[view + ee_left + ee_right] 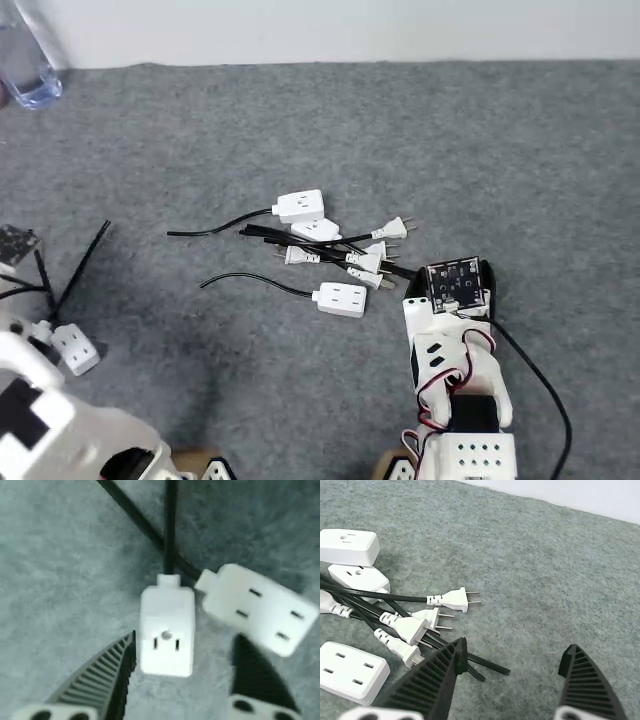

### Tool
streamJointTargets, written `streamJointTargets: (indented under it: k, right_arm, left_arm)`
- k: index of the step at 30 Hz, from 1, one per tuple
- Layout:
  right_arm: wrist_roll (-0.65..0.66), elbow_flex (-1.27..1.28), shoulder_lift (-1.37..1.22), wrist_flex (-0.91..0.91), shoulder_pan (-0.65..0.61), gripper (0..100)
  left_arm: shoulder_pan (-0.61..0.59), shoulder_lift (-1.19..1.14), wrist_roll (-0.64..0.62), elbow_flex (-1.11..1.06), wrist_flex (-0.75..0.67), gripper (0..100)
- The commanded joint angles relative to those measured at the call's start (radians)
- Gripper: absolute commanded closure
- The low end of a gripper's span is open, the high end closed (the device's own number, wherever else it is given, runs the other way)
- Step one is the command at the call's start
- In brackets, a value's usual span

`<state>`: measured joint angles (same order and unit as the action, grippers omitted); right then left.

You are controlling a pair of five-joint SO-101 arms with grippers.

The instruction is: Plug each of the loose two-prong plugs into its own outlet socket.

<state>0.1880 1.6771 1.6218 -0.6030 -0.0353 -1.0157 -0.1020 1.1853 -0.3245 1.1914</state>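
Note:
Several loose white two-prong plugs (pixel 392 231) on black cords lie tangled mid-table among three white outlet sockets (pixel 341 299). In the right wrist view the plugs (pixel 452 599) lie just ahead of my right gripper (pixel 516 647), which is open with carpet and two black cord ends between its fingers. Two more outlet sockets (pixel 75 350) lie at the table's left by the left arm. My left gripper (pixel 186 640) is open and straddles one of them, a white socket (pixel 166 637) with its slots facing the camera. The other socket (pixel 260 607) lies slantwise just beside it.
Grey carpet (pixel 500 150) covers the table up to a white wall at the back. A clear plastic bottle (pixel 25 60) stands in the far left corner. Black cords (pixel 80 265) run from the left sockets. The right arm's wrist (pixel 455 285) sits right of the plug cluster.

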Motion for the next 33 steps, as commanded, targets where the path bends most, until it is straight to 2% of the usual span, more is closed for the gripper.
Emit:
streamJointTargets:
  k: [1,5,9,13,17,21,24,29,33]
  right_arm:
    - [0.011,0.012,-0.015,0.005,-0.004,69.7]
    - [0.011,0.012,-0.015,0.005,-0.004,69.7]
    - [0.012,0.012,-0.015,0.005,-0.001,69.7]
    - [0.012,0.012,-0.015,-0.007,-0.001,69.7]
    - [0.012,0.012,-0.015,-0.007,-0.001,69.7]
    - [0.012,0.012,-0.015,-0.007,-0.001,69.7]
    - [0.012,0.012,-0.015,-0.007,-0.001,69.7]
    - [0.044,0.012,-0.015,-0.005,-0.002,69.7]
    - [0.048,0.012,-0.015,-0.005,-0.004,69.7]
  left_arm:
    - [0.052,0.133,-0.014,0.124,0.11,67]
    - [0.239,0.264,-0.018,0.157,0.252,67]
    - [0.516,0.356,-0.14,0.157,0.292,67]
    - [0.779,0.371,-0.338,0.157,0.204,67]
    - [0.967,0.339,-0.528,0.142,0.058,67]
    - [1.069,0.247,-0.624,0.133,-0.109,67]
    - [1.108,0.149,-0.646,0.136,-0.195,67]
    - [1.155,0.02,-0.644,0.163,-0.276,67]
    - [1.177,-0.063,-0.634,0.231,-0.275,67]
